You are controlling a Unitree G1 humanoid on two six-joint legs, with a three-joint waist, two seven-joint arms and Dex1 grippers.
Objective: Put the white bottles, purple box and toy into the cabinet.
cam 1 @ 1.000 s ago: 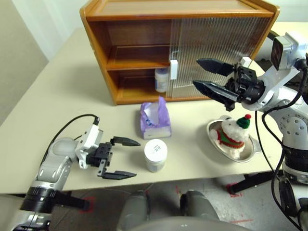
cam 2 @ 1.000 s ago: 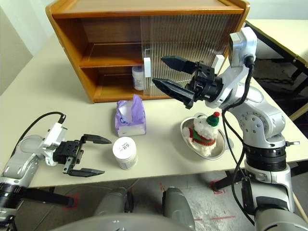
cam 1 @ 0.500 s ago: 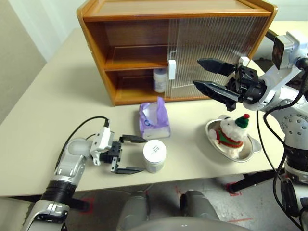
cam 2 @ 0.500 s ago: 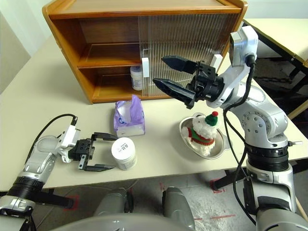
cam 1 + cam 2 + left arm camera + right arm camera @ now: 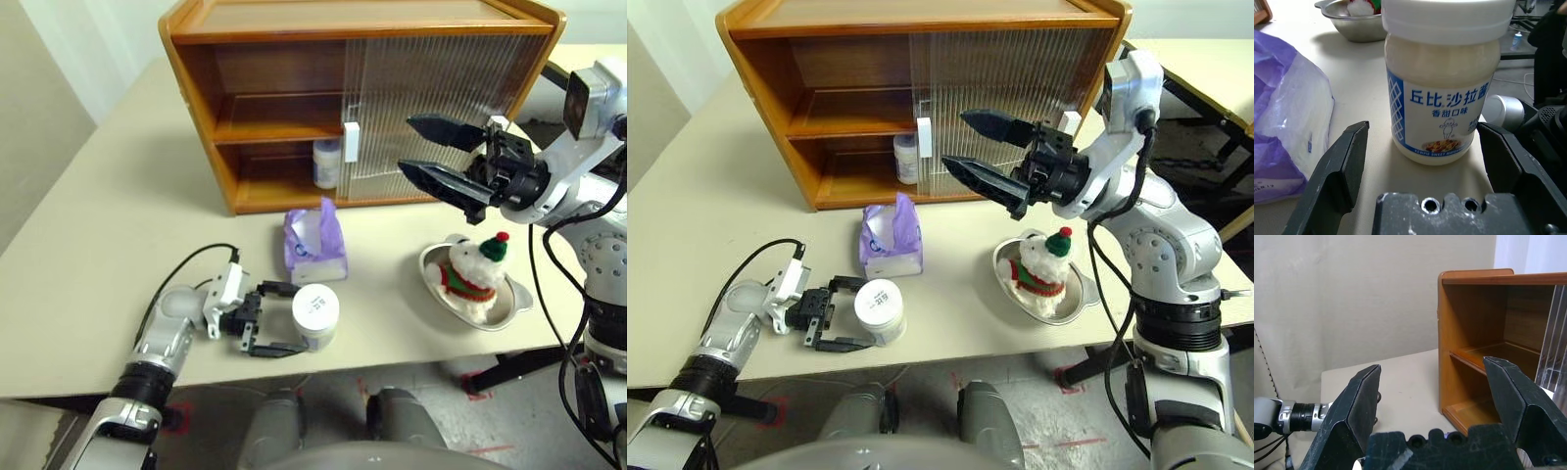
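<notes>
One white bottle (image 5: 316, 315) stands near the table's front edge. My left gripper (image 5: 290, 319) lies low on the table, open, a finger (image 5: 1339, 166) on each side of that bottle (image 5: 1445, 83) without closing on it. A second white bottle (image 5: 327, 163) stands on the cabinet's (image 5: 284, 88) lower shelf, by the door's white handle. The purple box (image 5: 314, 243) sits just behind the front bottle. At the right the toy (image 5: 472, 272) rests in a silver dish (image 5: 509, 311). My right gripper (image 5: 406, 144) hangs open and empty above the dish, pointing at the cabinet front.
The cabinet's left half is open; its ribbed sliding door (image 5: 441, 108) covers the right half. A black cable (image 5: 181, 264) loops from my left wrist over the table. Bare tabletop (image 5: 127, 196) lies left of the cabinet.
My left gripper has slid down and to the right until its open fingers flank the front white bottle. The right arm has kept still.
</notes>
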